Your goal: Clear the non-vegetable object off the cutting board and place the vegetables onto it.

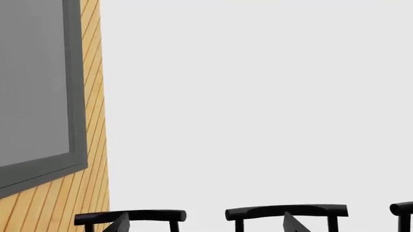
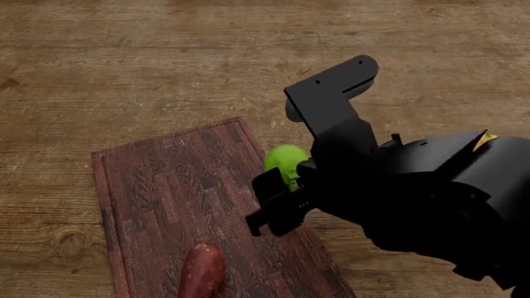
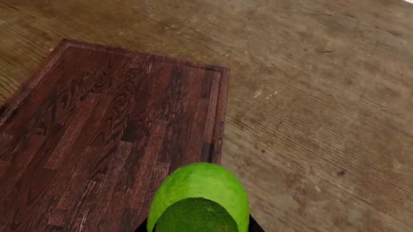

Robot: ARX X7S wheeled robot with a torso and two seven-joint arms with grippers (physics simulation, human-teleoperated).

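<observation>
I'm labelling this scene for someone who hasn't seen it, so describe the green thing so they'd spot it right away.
Start at the dark reddish cutting board on the lighter wooden table. At its right long edge, the black right hand holds a smooth bright green rounded object. It is the only green thing; the nearby sweet potato lying on the board is reddish brown and oval.

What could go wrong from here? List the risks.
1. The green ball in the right hand hangs over the cutting board edge; released here, it may roll onto the table.
2. The right arm blocks much of the head view, so placement is hard to judge.
</observation>
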